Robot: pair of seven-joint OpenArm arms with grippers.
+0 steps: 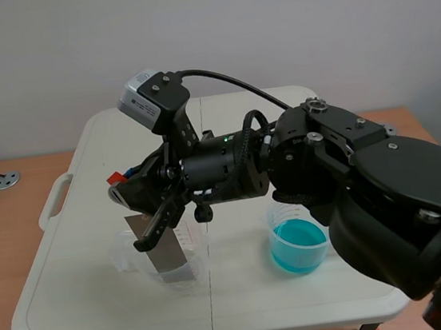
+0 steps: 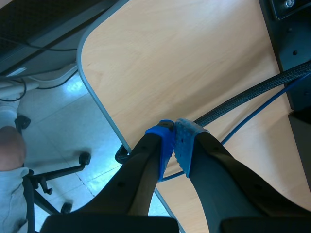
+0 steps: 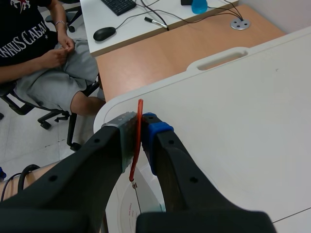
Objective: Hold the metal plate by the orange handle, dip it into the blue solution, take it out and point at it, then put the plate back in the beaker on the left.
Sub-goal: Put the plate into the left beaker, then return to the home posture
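Right end effector (image 3: 140, 132) clamped on thin orange handle (image 3: 140, 108) of the metal plate (image 1: 167, 250), plate standing in the clear beaker (image 1: 125, 253) lower left of centre; looks light, stiff, slick, likely to swing, so hold handle only; left end effector (image 2: 174, 141) closed, empty.

Orange handle (image 3: 139, 131), dull grey metal plate (image 1: 167, 257), turquoise-blue solution (image 1: 298, 242), off-white table (image 1: 101, 308); pads (image 2: 165, 141) blue, seemingly dotted.

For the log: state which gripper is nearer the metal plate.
Right. The right gripper clamps the orange handle atop the metal plate; the left gripper hangs over a wooden desk.
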